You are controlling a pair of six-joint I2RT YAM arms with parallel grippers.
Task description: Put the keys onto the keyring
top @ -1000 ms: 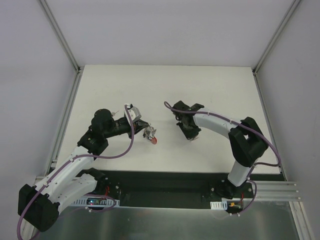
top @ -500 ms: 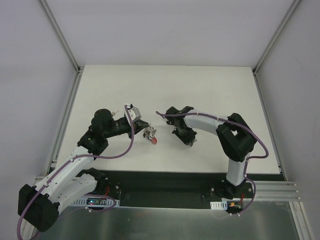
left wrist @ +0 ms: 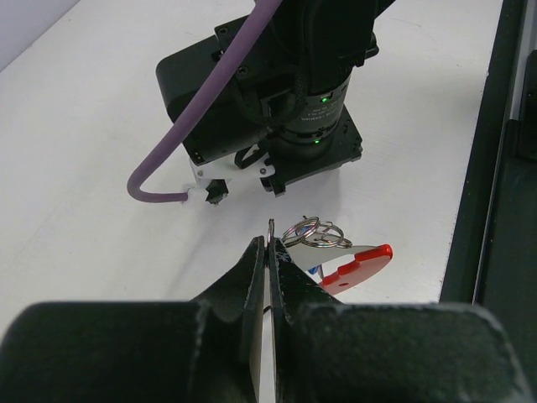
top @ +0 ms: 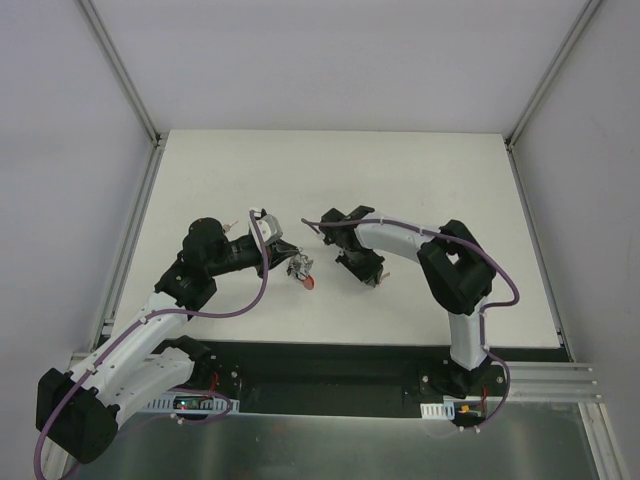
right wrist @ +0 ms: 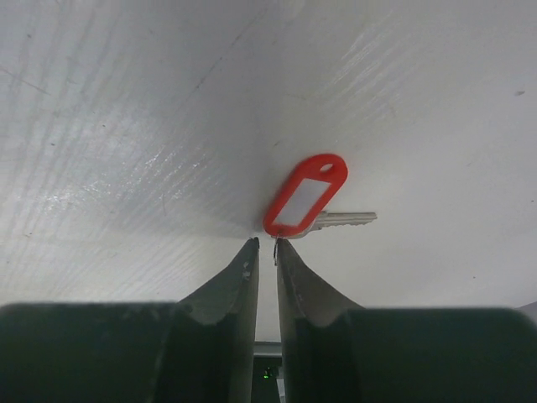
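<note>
The keyring (left wrist: 315, 233), a cluster of silver rings with a red curved clip (left wrist: 357, 267), hangs from my left gripper (left wrist: 269, 241), which is shut on one thin ring edge. A bit of blue shows under the rings. From above, the left gripper (top: 293, 262) holds it well over the table, the red clip (top: 310, 283) pointing towards the right arm. A key with a red tag and white label (right wrist: 304, 197) lies on the table just past my right gripper (right wrist: 266, 242). That gripper's jaws stand a narrow gap apart. The tag's thin wire loop sits beside the right finger's tip.
The right wrist housing (left wrist: 277, 92), with its purple cable (left wrist: 218, 101), stands close in front of the keyring. The white table (top: 420, 180) has metal rails along its left and right sides. The black base strip (top: 330, 365) runs along the near edge.
The right arm has swung left, bringing its gripper nearer the left gripper and the keyring. Its jaws have parted a little. The left arm and the keyring have not moved.
</note>
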